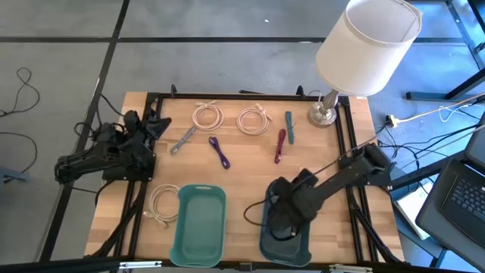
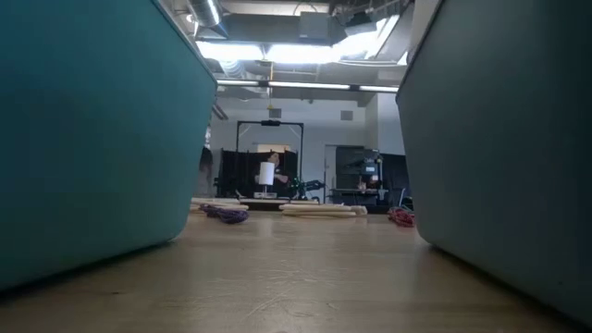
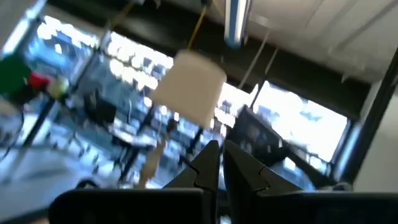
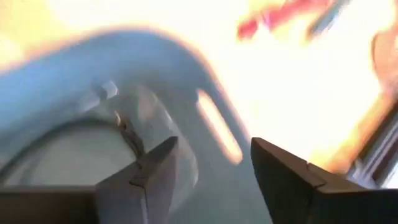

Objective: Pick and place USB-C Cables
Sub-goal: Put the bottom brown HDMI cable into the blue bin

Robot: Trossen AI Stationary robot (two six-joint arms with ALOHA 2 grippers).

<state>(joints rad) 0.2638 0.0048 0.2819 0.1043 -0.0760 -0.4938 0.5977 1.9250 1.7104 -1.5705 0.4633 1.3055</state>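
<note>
Right gripper (image 4: 211,171) over the near-right tray (image 1: 267,244), fingers apart, nothing between them. In the right wrist view a thin dark cable (image 4: 59,134) lies curved inside that tray, just beyond the fingertips; its plug end (image 4: 127,130) sits close to one finger. From above, a dark lead (image 1: 254,211) loops out past the tray's left rim beside the gripper.

Left of it, a second teal tray (image 1: 198,227), near edge of table (image 1: 242,155), middle. No cable seen inside it.

Cream coil (image 1: 162,205) lies flat just left of that tray, touching or nearly touching its rim; cannot tell which.

Farther out, toward the far edge: two more cream coils, one (image 1: 207,116) left of centre and one (image 1: 253,120) right of it, apart from each other. Grey lead (image 1: 182,140) left of them, slanted. Purple lead (image 1: 220,152) nearer, centre of the table. Magenta lead (image 1: 280,145) right of that, with the teal lead (image 1: 289,127) just beside it on the far side.

Lamp (image 1: 364,49) with white shade stands at the far-right corner.

Left gripper (image 3: 219,163) waits at the left edge of the table, raised and pointing toward the room, fingers pressed together, holding nothing.

Low view: both tray walls fill the sides; purple and magenta leads show small on the wood between them.
</note>
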